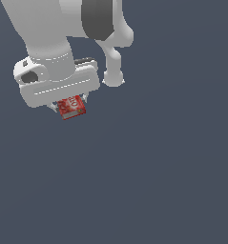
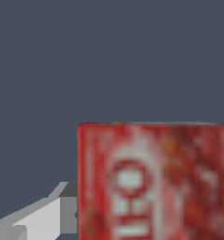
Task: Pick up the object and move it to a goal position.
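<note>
Item: white gripper (image 1: 69, 106), at about ten o'clock in the exterior view. Fingers (image 1: 54, 106) are clamping the red box.

Item: red box (image 1: 71, 107), white lettering, grey edge, hanging beneath the gripper; it is in the lower right of the wrist view (image 2: 153, 180).

Progress: pick-up is looking done. No goal marker is showing, so the remaining carry cannot be judged.

Worktop (image 1: 158, 181): plain dark blue-grey.
</note>
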`<state>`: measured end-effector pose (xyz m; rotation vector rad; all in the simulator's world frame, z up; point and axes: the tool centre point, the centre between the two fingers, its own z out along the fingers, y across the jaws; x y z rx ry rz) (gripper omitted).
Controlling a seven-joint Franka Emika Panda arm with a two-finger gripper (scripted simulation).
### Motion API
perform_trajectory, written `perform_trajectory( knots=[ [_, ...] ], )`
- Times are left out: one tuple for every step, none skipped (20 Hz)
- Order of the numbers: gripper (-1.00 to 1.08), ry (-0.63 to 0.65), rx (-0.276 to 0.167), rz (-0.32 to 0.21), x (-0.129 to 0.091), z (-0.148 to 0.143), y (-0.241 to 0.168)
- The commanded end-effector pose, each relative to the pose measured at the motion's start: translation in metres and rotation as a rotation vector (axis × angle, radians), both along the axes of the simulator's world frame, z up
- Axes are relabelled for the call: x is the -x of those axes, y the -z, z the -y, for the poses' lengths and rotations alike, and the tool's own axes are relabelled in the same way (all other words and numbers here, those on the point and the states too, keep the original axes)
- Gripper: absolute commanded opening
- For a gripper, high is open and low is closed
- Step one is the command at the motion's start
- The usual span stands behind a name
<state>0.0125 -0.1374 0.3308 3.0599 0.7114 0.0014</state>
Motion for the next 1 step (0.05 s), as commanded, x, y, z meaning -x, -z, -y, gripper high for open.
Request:
perform_trajectory(
  knots=[
    [-1.0,-0.001,0.0,-0.001,-0.0005,0.0008,-0.0015]
  ],
)
